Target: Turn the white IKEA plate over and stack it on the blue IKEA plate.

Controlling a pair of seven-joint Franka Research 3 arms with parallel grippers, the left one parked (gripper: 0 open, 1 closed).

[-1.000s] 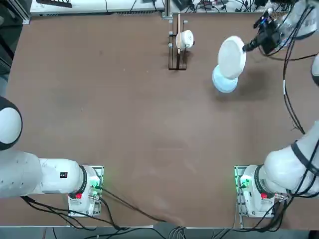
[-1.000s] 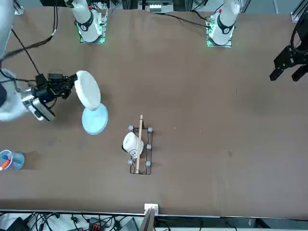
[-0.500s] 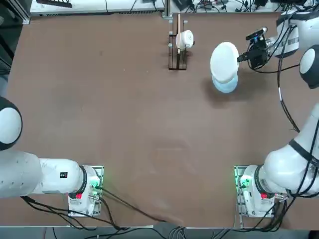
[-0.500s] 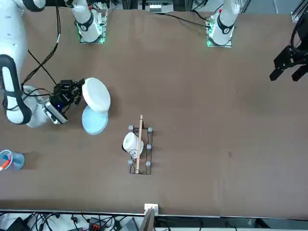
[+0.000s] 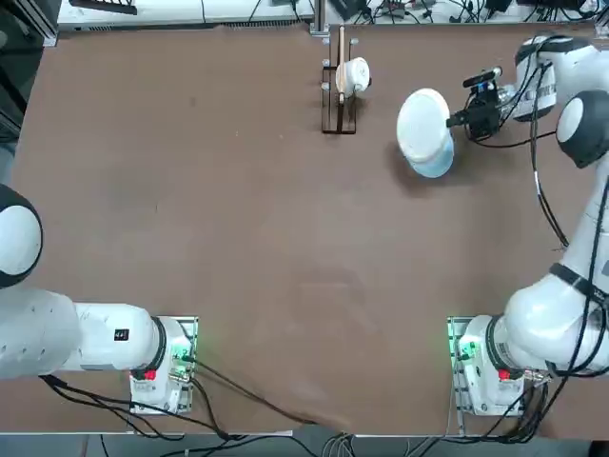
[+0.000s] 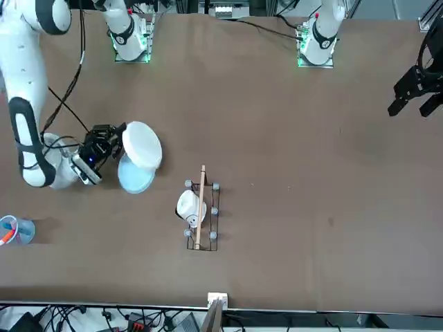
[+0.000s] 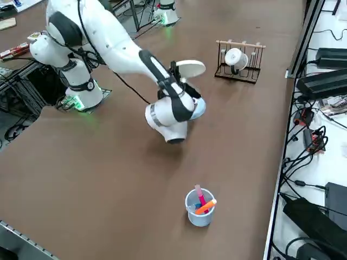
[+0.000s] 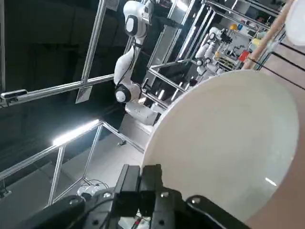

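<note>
Gripping white IKEA plate (image 5: 422, 121) by rim, right pincer (image 5: 462, 116), above blue IKEA plate (image 5: 433, 160)

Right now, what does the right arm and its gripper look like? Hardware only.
The right arm has glossy white rounded links with dark grey bands at the joints. Its base sits on a metal plate, glowing green with a red patch. Black cables run loose along the upper links to the wrist. The right gripper is a compact black block with two short black fingers.

I work in a robotics lab: a broad brown desk (image 5: 285, 238), tangled black cables (image 5: 400, 11) along its far edge, metal-framed bays around.
</note>
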